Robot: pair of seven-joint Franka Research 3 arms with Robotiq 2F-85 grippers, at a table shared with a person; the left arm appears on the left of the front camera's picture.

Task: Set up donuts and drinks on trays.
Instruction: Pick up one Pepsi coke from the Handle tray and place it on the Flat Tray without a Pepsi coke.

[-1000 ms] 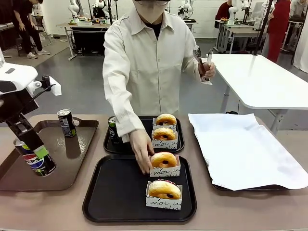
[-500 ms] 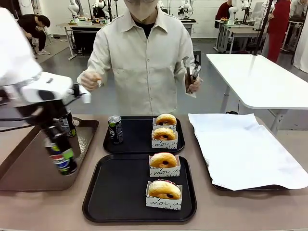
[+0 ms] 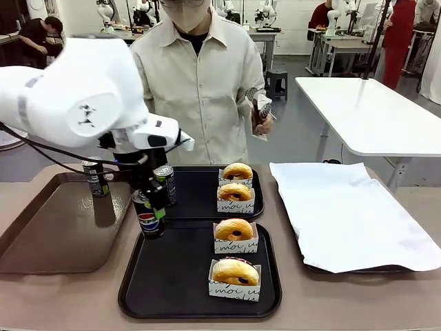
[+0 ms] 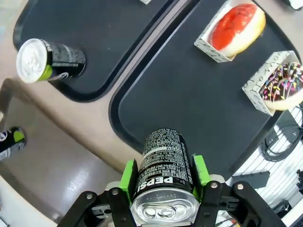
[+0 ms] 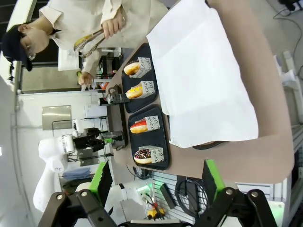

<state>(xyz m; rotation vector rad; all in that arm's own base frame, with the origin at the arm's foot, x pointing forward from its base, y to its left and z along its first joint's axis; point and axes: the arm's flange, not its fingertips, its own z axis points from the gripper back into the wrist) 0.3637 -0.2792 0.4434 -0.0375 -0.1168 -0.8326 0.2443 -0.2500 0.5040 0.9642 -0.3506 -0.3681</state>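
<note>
**Pepsi can in transit to near tray**

Item: Pepsi can [image 3: 148, 222], slim, dark, silver top. Held upright between the green pads of the left gripper [image 4: 164, 176], jaws closed narrow on its upper body. In the front view it hangs over the near black tray [image 3: 165, 289], at that tray's 10 o'clock corner; whether its base touches the tray floor cannot be told.

Near tray, other contents: two sleeved donuts, one at 1 o'clock [image 3: 234, 229], one at 4 o'clock [image 3: 236, 272]; in the left wrist view these read as a red-iced donut [image 4: 236, 23] and a chocolate sprinkled one [image 4: 284, 87].

Far black tray [image 3: 200, 207]: a green-marked can [image 3: 165, 185] at its 9 o'clock edge, two sleeved donuts [image 3: 236, 181] at 3 o'clock.

Brown tray [image 3: 48, 241], at 9 o'clock of the black trays: one can [image 3: 92, 177] at its far edge.

Paper-lined tray [image 3: 344, 214], at 3 o'clock: bare paper.

Right gripper [image 5: 156, 182]: fingers spread wide, nothing between them, held high and well apart from the work.

Person: standing at 12 o'clock, tongs [image 3: 256, 103] in hand at chest height.

Step judged: placing the drink on the near tray. Next move likely calls for a short straight descent, release, and clearing the can top without tipping it.

Change from half a second earlier: the can was over the brown tray; it is now across at the near black tray. The person's free hand is still raised, now hidden behind the robot arm in the front view.
</note>
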